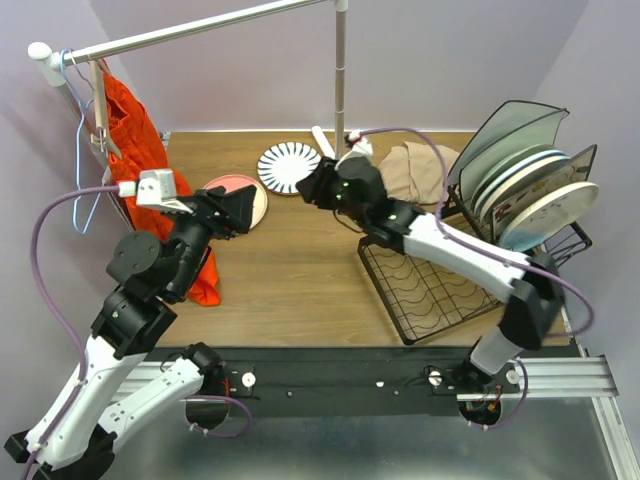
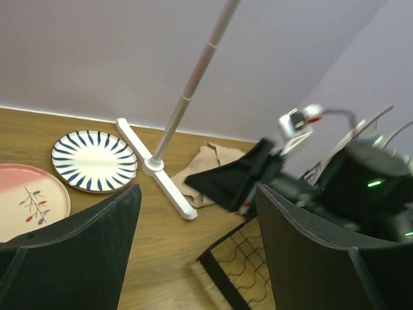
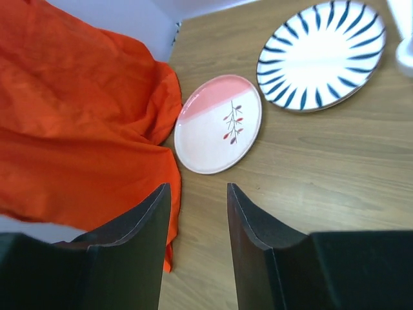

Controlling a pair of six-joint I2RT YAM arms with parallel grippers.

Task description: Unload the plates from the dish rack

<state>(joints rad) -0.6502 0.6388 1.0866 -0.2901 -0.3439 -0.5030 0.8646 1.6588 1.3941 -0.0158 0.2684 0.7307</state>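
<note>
Top view: the black rack sits at the worktop's right edge, several plates standing upright in its slotted part. A striped plate and a pink plate lie flat near the far edge. Left wrist view: the left tool gapes wide, empty, above the worktop. Right wrist view: the right tool stands narrowly parted, holding nothing, over bare wood just beside the pink plate.

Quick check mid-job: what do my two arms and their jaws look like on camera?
Both the left arm and right arm have white shells with black joints and black, wedge-shaped jaws. A purple cable loops along each. The left wrist carries a white camera block; green lights glow on the right.
</note>
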